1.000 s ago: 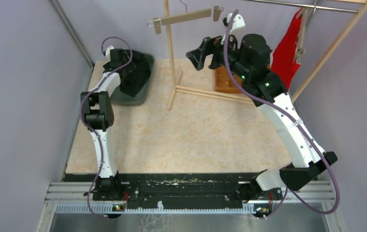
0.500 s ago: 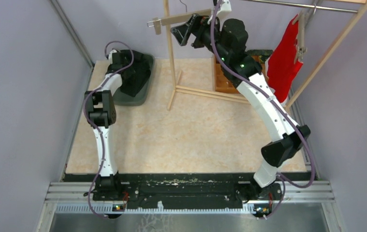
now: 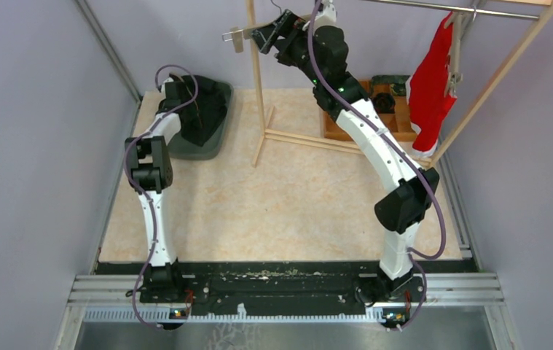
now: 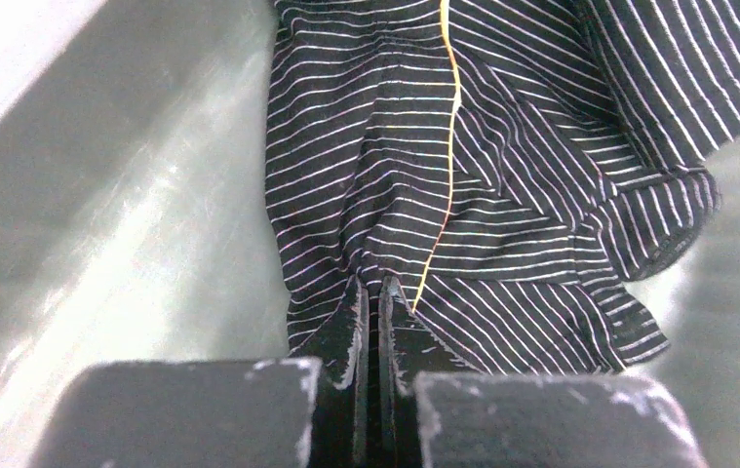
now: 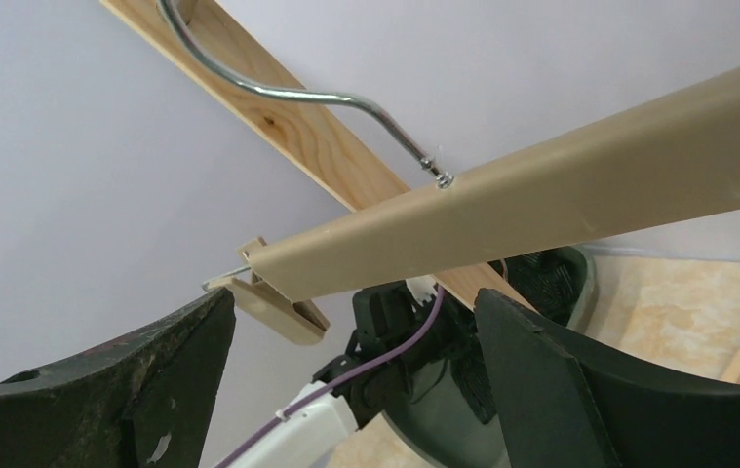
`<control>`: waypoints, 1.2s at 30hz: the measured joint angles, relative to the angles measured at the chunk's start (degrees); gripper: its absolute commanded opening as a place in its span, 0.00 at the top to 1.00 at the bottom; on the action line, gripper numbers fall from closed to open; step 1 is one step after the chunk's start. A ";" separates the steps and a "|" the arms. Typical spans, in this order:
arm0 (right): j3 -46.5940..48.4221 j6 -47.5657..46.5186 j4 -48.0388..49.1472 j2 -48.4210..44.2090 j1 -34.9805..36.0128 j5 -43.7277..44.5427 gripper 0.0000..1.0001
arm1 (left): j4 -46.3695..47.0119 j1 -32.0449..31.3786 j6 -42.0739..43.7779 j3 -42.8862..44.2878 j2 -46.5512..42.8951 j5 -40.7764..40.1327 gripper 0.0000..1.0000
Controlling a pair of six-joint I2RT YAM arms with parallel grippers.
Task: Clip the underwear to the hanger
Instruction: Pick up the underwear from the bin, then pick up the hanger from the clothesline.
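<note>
The underwear [image 4: 502, 175], black with thin white stripes and a yellow seam, lies bunched in a grey-green tray [image 4: 151, 244] at the table's back left [image 3: 186, 149]. My left gripper [image 4: 373, 292] is down in the tray, shut on a pinched fold of the fabric, which puckers toward the fingertips. The beige hanger [image 5: 561, 195] hangs by its metal hook [image 5: 288, 93] from the wooden rack, with a clip [image 5: 273, 302] at its left end. My right gripper [image 5: 356, 297] is open just under the hanger's bar near that clip, holding nothing. From above, it [image 3: 269, 36] sits against the hanger [image 3: 255, 30].
The wooden rack's upright [image 3: 257, 80] and its floor bars stand at the back centre. A red garment [image 3: 433, 80] hangs from the right-hand rail. A wooden box [image 3: 346, 120] with dark items sits behind the right arm.
My left gripper has closed on the underwear in the tray. The right arm has swung left and toward the back, bringing its open gripper to the hanger's left part.
</note>
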 measured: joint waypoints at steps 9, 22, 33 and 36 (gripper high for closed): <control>-2.56 7.76 7.04 0.02 0.00 2.75 0.10 | 7.13 0.22 -5.33 -15.87 -13.31 5.38 1.00; -2.56 16.39 12.09 2.82 0.00 5.84 0.13 | 28.06 -0.55 -13.22 -41.75 -38.64 13.42 1.00; -3.52 21.57 17.18 6.40 0.07 8.83 0.28 | 32.65 -1.44 -15.02 -51.65 -50.60 15.30 1.00; -5.31 22.03 20.02 6.40 0.20 9.90 0.36 | 32.94 -1.44 -15.02 -52.24 -51.19 15.50 1.00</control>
